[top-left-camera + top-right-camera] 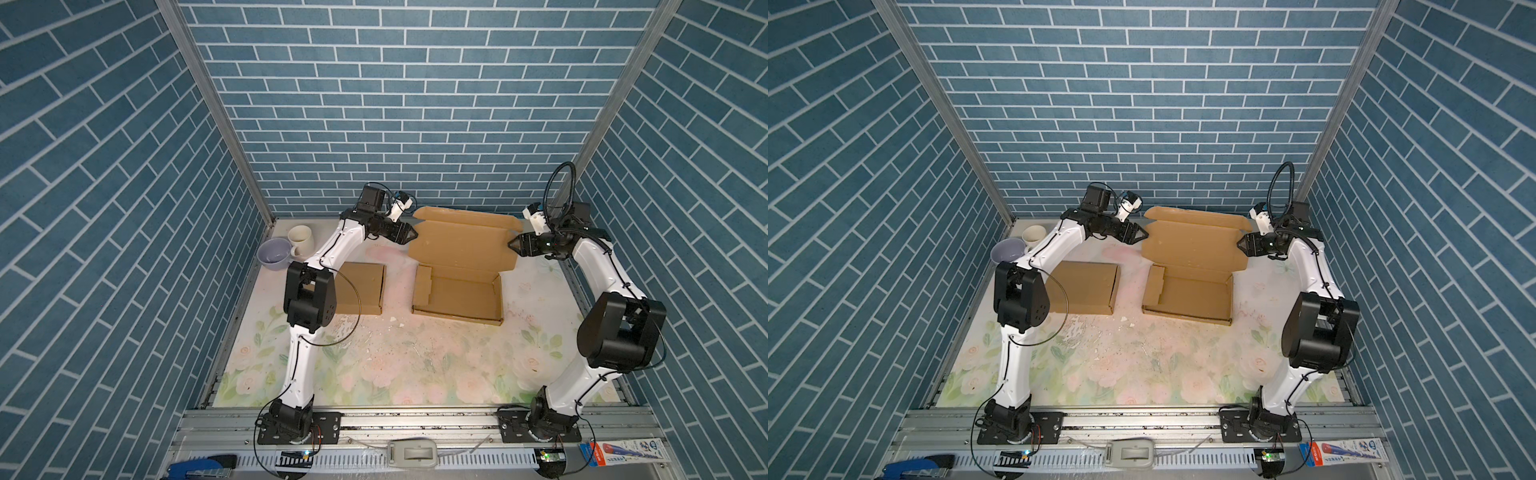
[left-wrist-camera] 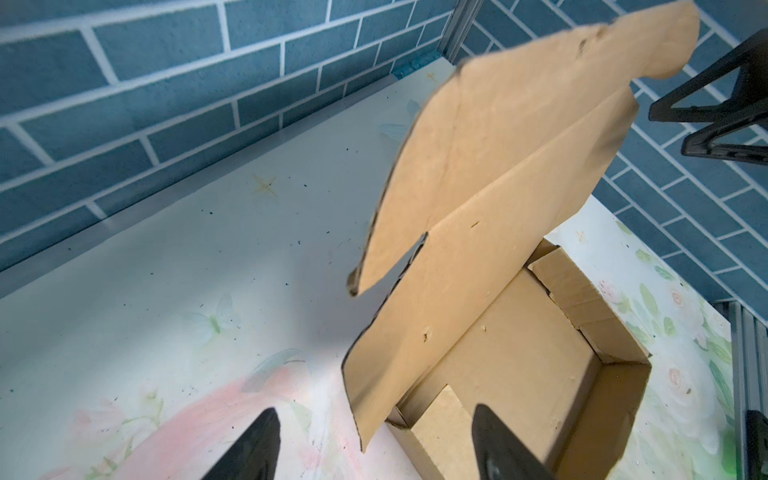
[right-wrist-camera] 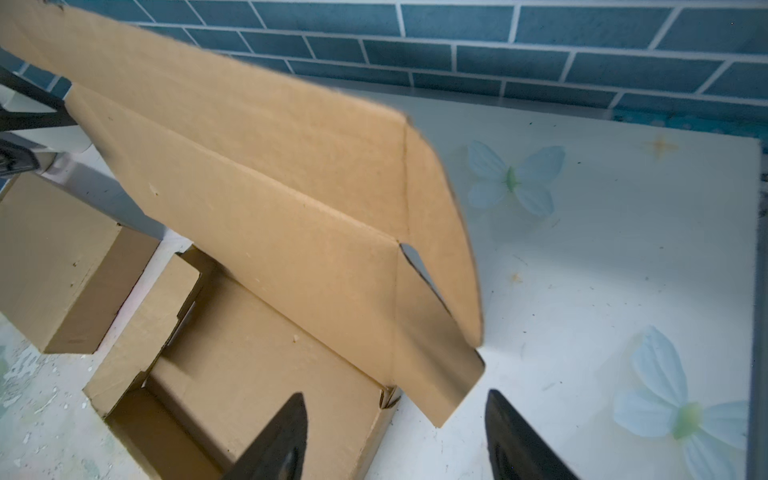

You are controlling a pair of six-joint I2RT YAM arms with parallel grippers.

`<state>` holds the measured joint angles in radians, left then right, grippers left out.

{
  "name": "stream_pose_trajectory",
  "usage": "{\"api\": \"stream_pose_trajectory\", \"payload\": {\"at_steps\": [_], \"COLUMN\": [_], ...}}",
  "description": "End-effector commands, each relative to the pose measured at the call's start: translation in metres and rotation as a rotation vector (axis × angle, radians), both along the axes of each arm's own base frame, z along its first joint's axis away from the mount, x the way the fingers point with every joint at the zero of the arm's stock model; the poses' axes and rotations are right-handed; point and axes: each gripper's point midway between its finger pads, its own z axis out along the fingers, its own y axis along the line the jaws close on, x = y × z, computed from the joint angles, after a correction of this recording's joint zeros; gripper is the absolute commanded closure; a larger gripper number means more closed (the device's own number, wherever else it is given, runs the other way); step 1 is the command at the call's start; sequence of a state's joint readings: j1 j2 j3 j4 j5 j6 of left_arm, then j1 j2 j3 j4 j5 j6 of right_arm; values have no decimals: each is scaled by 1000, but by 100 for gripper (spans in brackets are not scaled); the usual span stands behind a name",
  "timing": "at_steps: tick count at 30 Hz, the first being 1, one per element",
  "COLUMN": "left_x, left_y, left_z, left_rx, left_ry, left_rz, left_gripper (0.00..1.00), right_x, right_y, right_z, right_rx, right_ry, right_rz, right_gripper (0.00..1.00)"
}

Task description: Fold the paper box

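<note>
My left hand (image 1: 412, 235) and right hand (image 1: 512, 243), both wide and empty, flank the raised lid (image 1: 461, 245) of the paper box (image 1: 457, 297) at the rear of the surface (image 1: 415, 361); tip contact with the lid unclear, wrist views crop my fingers (image 2: 253, 449).

2 white arms (image 1: 305, 365) with bulky black joints (image 1: 309, 297).

Your left gripper (image 1: 412, 234) and right gripper (image 1: 512, 242) point inward, facing each other, roughly level; jaws parted on both.
</note>
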<state>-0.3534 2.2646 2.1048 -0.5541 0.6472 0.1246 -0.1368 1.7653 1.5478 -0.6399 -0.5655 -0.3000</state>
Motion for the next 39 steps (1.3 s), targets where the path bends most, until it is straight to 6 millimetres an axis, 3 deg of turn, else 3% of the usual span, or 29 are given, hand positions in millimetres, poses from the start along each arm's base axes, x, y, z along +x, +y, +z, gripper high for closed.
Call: {"api": "stream_pose_trajectory", "payload": {"at_steps": [1,7,14,19,23,27,33,36,39], "left_x": [-4,2,4,2,2,3,3,4,5], "left_y": [-4,-11,-14,-13,-14,-15,-19,-19,-20], "left_z": [-8,-17,-21,-24,-26,-28,-32,-33,-31], "left_rx": [-10,-29,-39,-23,-31,-37,-48,-49,-55], "left_ry": [37,53,70,66,71,70,85,88,89], "left_rz": [-44,-54,-63,-66,-73,-82,-92,-89,-85], "left_gripper": [29,41,61,71,73,76,82,88,94], "right_x": [-2,1,3,8,15,16,22,20,18], "right_y": [9,11,11,-17,-44,-27,-6,1,4], "right_z": [3,0,0,9,17,6,-6,-12,-16], "right_rx": [-1,15,17,-67,-34,66,190,214,213], "right_ry": [-26,-32,-33,-70,-118,-73,-66,-64,-62], "right_rz": [113,127,118,-1,-105,-4,100,136,136], "right_gripper": [35,42,58,40,29,27,34,41,58]}}
